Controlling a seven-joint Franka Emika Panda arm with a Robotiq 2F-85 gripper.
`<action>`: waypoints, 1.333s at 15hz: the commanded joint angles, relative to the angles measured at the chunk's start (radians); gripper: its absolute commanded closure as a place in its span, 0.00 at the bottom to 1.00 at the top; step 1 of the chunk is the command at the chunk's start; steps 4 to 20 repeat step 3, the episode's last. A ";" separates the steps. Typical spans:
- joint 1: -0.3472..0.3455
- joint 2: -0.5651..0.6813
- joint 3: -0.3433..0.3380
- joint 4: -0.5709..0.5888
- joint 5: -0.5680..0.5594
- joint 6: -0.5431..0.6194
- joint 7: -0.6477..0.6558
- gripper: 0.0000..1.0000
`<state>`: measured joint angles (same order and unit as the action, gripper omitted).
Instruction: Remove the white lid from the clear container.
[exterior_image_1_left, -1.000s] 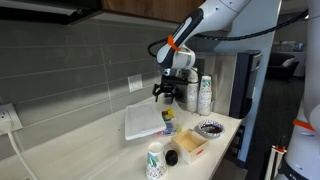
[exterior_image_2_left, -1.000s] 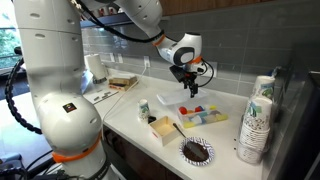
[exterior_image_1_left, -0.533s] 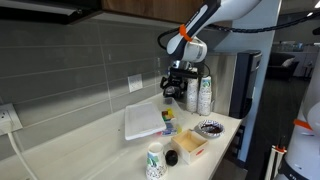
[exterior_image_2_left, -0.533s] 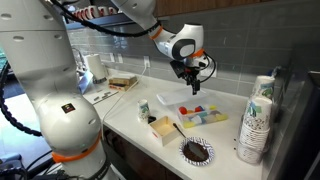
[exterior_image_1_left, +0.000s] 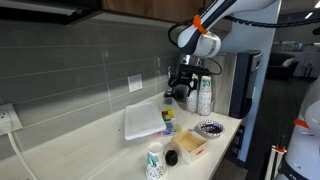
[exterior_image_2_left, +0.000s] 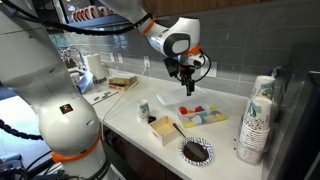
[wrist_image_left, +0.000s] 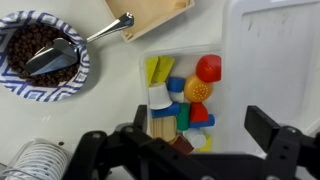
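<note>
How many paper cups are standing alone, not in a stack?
1. The lone paper cup stands near the counter's edge, close to the tan box; more could be hidden behind the stacked cups.

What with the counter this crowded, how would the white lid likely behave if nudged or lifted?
The white lid looks thin and flat, so probably light and a bit flexible when lifted by an edge. Lying tilted, with one edge propped on the clear container, it would likely slide, not tip. It rests partly on top of the clear container, so a push that way may move both.
</note>
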<state>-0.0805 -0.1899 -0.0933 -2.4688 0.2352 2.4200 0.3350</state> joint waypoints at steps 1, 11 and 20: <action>-0.020 -0.072 0.011 -0.047 -0.020 -0.044 0.022 0.00; -0.025 -0.087 0.015 -0.059 -0.023 -0.051 0.027 0.00; -0.025 -0.087 0.015 -0.059 -0.023 -0.051 0.027 0.00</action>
